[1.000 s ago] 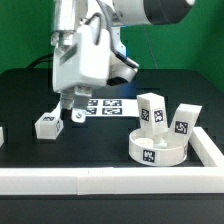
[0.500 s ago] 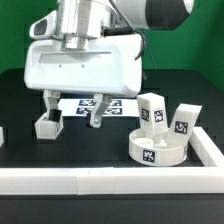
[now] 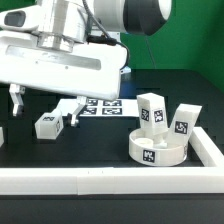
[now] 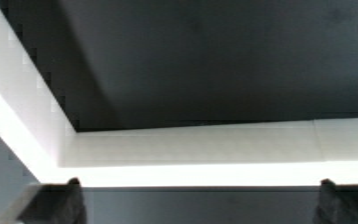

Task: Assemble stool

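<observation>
The round white seat disc [image 3: 158,149] lies on the black table at the exterior view's right. Two white tagged legs [image 3: 152,110] [image 3: 184,121] stand on or just behind it. A third leg [image 3: 47,125] lies alone at the left. My gripper [image 3: 45,105] hangs in front of that lone leg, open and empty, with one finger [image 3: 17,97] to the leg's left and the other [image 3: 72,113] to its right. In the wrist view my gripper [image 4: 202,205] shows two dark fingertips [image 4: 55,203] far apart with nothing between them, and no stool part is in sight.
The marker board [image 3: 106,105] lies behind the gripper. A long white rail [image 3: 100,181] runs along the front edge and up the right side [image 3: 207,146]; its front-left corner fills the wrist view [image 4: 87,150]. A small white piece [image 3: 2,136] shows at the far left edge.
The gripper has swung toward the exterior view's left, from near the marker board to in front of the lone leg. Its fingers have stayed wide apart. The stool parts have not moved.
</observation>
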